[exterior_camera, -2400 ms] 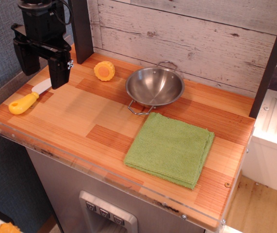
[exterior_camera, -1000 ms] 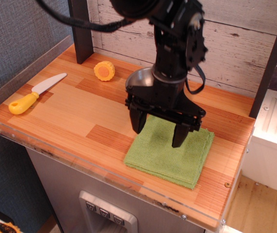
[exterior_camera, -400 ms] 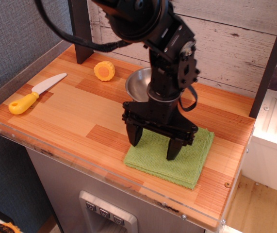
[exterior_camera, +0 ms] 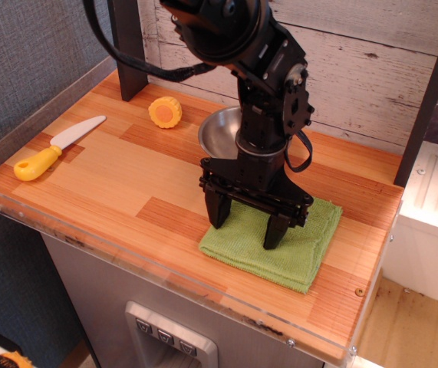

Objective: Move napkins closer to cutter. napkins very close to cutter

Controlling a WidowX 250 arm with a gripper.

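Note:
The napkins (exterior_camera: 303, 249) are a light-green folded cloth lying flat at the front right of the wooden counter. My gripper (exterior_camera: 246, 228) is open, its two black fingers pointing down with their tips on or just above the cloth's left part; I cannot tell if they touch it. The cutter (exterior_camera: 54, 149), a toy knife with a yellow handle and white blade, lies far off at the counter's left edge. The arm hides part of the cloth.
A steel bowl (exterior_camera: 219, 130) stands behind the cloth, mostly hidden by the arm. A yellow-orange ridged corn piece (exterior_camera: 165, 112) lies at the back left. A dark post (exterior_camera: 130, 50) rises at the back left corner. A clear rim (exterior_camera: 126, 257) edges the counter's front.
My gripper came from the cutter's side to over the cloth and lowered onto its left part. The cloth has shifted or bunched slightly; its left edge sits a little farther right.

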